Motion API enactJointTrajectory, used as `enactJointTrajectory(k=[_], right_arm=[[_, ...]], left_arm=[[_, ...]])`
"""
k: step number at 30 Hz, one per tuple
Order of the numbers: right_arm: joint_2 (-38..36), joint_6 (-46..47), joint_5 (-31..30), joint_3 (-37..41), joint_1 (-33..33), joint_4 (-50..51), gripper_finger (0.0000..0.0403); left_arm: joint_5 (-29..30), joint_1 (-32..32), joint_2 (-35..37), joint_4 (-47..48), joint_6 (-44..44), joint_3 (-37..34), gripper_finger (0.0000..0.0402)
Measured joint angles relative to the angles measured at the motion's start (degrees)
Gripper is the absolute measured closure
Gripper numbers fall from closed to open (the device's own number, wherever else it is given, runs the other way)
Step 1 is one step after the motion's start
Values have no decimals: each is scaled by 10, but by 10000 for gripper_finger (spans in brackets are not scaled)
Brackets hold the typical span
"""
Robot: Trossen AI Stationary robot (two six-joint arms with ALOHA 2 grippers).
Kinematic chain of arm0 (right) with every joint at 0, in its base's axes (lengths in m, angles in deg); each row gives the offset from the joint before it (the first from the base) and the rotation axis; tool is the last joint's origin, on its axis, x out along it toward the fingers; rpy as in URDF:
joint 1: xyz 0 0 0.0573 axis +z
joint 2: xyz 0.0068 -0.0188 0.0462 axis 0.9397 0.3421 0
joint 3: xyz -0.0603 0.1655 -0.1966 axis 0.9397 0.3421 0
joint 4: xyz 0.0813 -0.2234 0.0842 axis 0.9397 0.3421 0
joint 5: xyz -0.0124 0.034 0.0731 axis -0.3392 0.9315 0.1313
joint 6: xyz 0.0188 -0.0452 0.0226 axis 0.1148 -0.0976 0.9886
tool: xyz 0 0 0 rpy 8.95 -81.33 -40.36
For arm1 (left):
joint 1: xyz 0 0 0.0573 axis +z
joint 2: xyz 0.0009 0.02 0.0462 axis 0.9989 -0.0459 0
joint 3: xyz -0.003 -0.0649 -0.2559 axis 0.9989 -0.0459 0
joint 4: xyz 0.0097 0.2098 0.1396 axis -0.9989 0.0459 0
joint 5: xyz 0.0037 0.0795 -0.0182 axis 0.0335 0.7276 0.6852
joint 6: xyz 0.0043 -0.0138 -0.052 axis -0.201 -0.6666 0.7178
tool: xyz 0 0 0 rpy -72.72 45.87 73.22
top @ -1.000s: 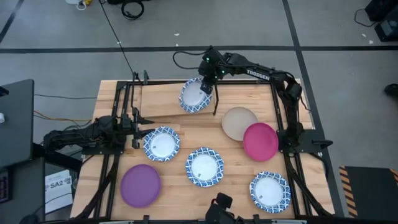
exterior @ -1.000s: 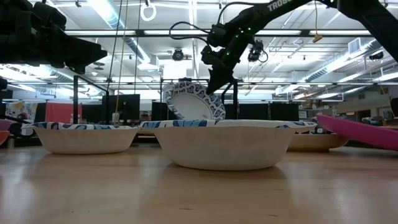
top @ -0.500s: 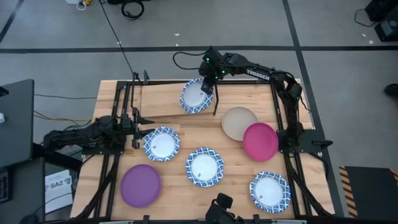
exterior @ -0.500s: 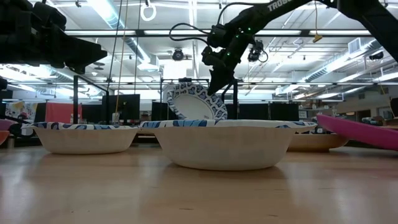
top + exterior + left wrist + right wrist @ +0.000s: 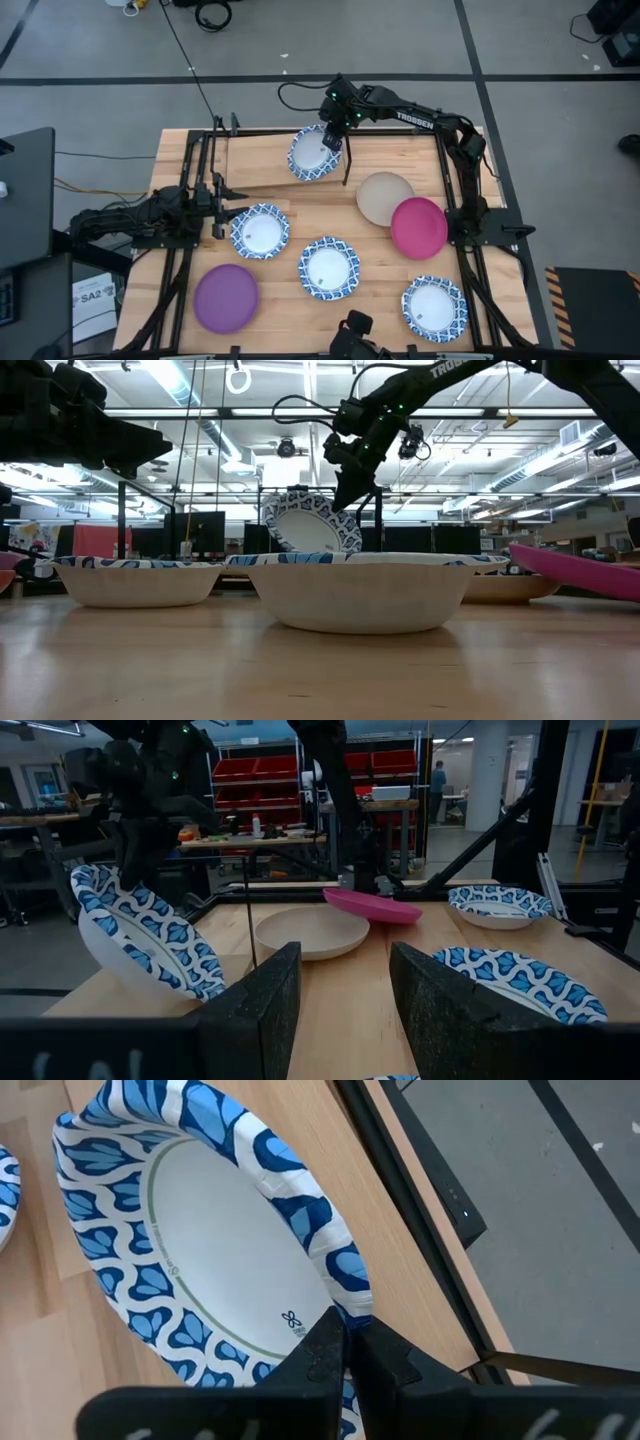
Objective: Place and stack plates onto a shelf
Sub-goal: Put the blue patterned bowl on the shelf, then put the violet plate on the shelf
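Note:
My right gripper [image 5: 333,140] is at the table's far side, above the shelf [image 5: 255,160], a light plank in a black frame. It is shut on a blue-and-white plate [image 5: 314,154], which stands steeply tilted over the plank. The same plate [image 5: 140,935] appears in the left wrist view. My left gripper [image 5: 345,970] waits at the table's left edge, level and open, with nothing between its fingers. Several more plates lie flat on the table: blue-and-white ones [image 5: 260,231] [image 5: 328,267] [image 5: 434,308], a purple one [image 5: 226,297], a beige one [image 5: 384,198] and a magenta one [image 5: 418,227]. My right gripper pinches the plate's patterned rim [image 5: 350,1292] between its two fingers, one on the white inner face and one on the back. The fingers slant down from above. The plate hangs tilted below them; nearer plates hide its lower edge [image 5: 320,545] in the low view.
The shelf's black posts [image 5: 215,140] and the frame rails [image 5: 445,180] stand around the plank and along the table's sides. The magenta plate overlaps the beige plate's edge at the right. Bare wood lies between the shelf and the near plates.

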Motion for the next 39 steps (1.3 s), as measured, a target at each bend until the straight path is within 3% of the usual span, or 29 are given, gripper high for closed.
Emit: enactJointTrajectory(k=[22, 39], right_arm=[[0, -9, 0, 0, 0, -1, 378], [0, -11, -35, 0, 0, -16, 303]], left_arm=[[0, 0, 0, 0, 0, 0, 239], [0, 0, 0, 0, 0, 0, 239]])
